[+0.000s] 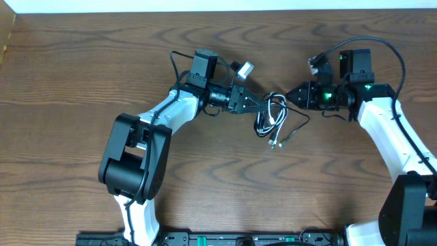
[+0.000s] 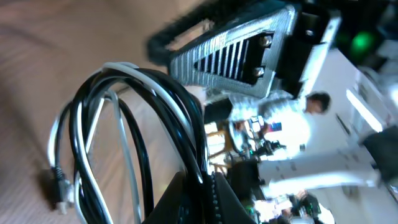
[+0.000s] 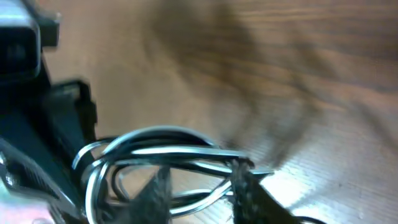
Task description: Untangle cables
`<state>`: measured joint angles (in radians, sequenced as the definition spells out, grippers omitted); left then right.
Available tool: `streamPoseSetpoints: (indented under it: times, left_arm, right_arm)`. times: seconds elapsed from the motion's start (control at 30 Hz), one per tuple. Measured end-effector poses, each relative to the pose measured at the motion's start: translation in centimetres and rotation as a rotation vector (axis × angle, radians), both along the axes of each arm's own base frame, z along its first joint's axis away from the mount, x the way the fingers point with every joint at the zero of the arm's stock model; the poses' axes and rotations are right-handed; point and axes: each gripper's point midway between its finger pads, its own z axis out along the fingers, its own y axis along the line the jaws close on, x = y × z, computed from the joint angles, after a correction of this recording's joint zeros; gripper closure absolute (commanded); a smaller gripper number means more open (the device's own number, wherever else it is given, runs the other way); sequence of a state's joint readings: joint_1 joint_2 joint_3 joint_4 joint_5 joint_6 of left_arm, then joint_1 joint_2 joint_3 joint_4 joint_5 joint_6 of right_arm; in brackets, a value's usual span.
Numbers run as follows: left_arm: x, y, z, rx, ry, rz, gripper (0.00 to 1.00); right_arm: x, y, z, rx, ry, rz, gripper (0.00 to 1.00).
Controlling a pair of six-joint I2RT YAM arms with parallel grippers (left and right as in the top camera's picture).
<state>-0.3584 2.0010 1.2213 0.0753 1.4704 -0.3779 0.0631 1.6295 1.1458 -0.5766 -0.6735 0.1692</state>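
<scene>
Overhead view of a wooden worktop point(image 1: 82, 68), with two arms reaching in from the near edge and almost meeting at the middle. Between their tips lie the cables point(image 1: 272, 117), a small tangle of thin loops held up above the wood. Your left tool point(image 1: 262, 105) comes at the tangle from its left side and is pressed together on it. In the left wrist view, the white cord point(image 2: 124, 67) and the black cords point(image 2: 93, 93) arch up and run down into that pinch at the bottom of the frame. Your right tool point(image 1: 287, 96) faces it from the right, just beside the top of the loops. The two tools therefore point at each other along a line across the worktop, with the upper end of the tangle between them. The tangle's long axis runs crosswise to that line. From the pinched top it trails toward the arms' bases, ending in small plug ends point(image 1: 275, 143), while one black tail point(image 1: 300, 125) strays out on the right arm's side. In the right wrist view, the right tool's fingers point(image 3: 241, 186) stand partly spread with the loops crossing at their tips. Blur hides whether they touch the cords. The left tool looks like your anchor. The right tool is the nearer one to the stray tail, so you would probably have it take a strand and draw it rightward, away from the pinch.
</scene>
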Motion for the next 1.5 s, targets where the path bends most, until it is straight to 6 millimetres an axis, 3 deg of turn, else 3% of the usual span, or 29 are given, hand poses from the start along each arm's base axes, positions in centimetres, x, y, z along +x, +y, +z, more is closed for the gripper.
streamPoseSetpoints:
  times: [0.4, 0.6, 0.7, 1.07, 1.37, 1.5]
  left_arm:
    - [-0.6, 0.1, 0.7, -0.04, 0.003, -0.04, 0.92]
    - [-0.6, 0.1, 0.7, -0.03, 0.039, -0.036, 0.92]
    - [-0.7, 0.1, 0.7, -0.023, 0.069, -0.035, 0.92]
    - [-0.6, 0.2, 0.8, -0.013, 0.121, -0.033, 0.92]
    - [0.4, 0.0, 2.3, -0.067, 0.003, -0.034, 0.92]
    - [1.9, 0.4, 4.3, -0.116, -0.114, -0.015, 0.92]
  right_arm:
    - [0.0, -0.9, 0.0, -0.035, -0.071, 0.071, 0.55]
    - [-0.6, 0.6, -0.1, -0.049, -0.088, 0.13, 0.57]
    - [-0.7, 1.7, -0.3, -0.048, -0.092, 0.155, 0.47]
    - [1.5, 2.5, -6.6, -0.019, 0.079, 0.05, 0.41]
    - [1.0, 3.2, -6.7, 0.038, 0.131, 0.044, 0.46]
    - [0.5, 3.2, -6.8, 0.042, 0.16, 0.041, 0.39]
